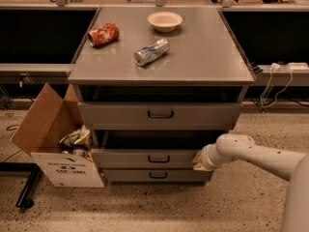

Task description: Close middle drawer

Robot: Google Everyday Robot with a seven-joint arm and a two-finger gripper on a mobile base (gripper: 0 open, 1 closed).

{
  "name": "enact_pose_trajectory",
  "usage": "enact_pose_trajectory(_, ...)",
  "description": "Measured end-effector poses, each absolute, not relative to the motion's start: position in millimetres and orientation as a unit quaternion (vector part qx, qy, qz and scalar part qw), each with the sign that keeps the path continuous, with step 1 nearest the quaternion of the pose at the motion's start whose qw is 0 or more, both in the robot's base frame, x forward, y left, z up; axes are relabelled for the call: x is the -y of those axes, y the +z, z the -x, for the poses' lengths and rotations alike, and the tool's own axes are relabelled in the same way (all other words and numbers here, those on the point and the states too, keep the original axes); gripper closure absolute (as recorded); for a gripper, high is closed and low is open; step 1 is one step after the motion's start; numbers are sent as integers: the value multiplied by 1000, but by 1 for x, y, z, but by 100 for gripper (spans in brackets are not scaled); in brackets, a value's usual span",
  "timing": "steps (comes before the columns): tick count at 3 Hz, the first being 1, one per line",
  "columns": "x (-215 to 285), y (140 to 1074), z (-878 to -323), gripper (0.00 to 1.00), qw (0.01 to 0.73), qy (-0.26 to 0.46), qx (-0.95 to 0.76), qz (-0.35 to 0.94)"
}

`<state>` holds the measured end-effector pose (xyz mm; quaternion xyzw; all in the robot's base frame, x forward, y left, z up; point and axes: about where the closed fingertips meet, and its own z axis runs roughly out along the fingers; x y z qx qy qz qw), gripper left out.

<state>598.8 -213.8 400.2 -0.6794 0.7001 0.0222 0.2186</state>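
Observation:
The middle drawer (pixel 154 157) is a grey metal drawer with a small dark loop handle (pixel 159 159), second of three in the grey cabinet. It stands pulled out a little, with a dark gap above its front. My gripper (pixel 199 160) is at the right end of the drawer's front, at the end of my white arm (pixel 256 154) that comes in from the right. It looks pressed against the front's right edge.
The top drawer (pixel 159 114) and the bottom drawer (pixel 157 175) sit above and below. On the cabinet top (pixel 203 52) lie a red can (pixel 103 34), a silver can (pixel 151 51) and a white bowl (pixel 165 21). An open cardboard box (pixel 58 144) with trash stands at the left.

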Motion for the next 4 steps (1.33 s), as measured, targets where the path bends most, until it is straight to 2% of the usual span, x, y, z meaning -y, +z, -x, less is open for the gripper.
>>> enact_pose_trajectory(1, 214, 400, -599, 4, 219, 22, -700, 679)
enact_pose_trajectory(2, 214, 400, -599, 0, 219, 22, -700, 679)
enact_pose_trajectory(4, 209, 406, -597, 0, 229, 25, -695, 682)
